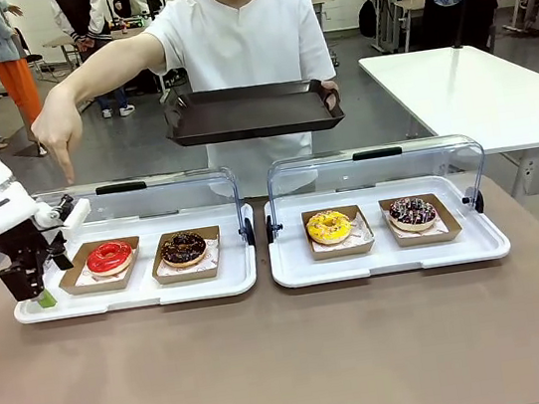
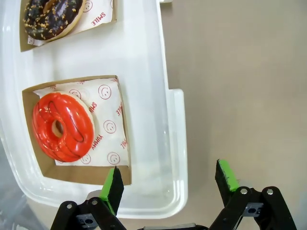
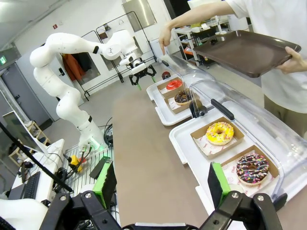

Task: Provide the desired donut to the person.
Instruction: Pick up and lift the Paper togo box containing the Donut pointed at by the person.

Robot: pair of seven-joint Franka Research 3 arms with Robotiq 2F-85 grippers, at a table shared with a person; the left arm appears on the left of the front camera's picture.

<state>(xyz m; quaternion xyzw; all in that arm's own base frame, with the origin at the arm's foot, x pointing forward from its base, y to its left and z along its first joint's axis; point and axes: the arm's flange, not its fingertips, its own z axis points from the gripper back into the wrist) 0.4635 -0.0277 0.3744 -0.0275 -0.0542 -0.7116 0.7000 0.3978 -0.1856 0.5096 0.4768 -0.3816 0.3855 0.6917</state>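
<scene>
Brown table [image 1: 272,362], clear lid [image 1: 148,197] raised, red donut [image 1: 109,257] beside left claw [image 2: 169,172]

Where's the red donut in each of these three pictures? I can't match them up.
Front view: red donut at far left, below the person's pointing hand.
Left wrist view: red donut left of centre, in its cardboard box.
Right wrist view: red donut small, upper middle.
Shared landmark: the chocolate donut beside it.

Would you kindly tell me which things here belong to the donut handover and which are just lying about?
In the job: red donut, apparently pointed at; pointing hand; dark tray; left gripper.
Lying about: chocolate donut; yellow donut; sprinkled donut.
</scene>
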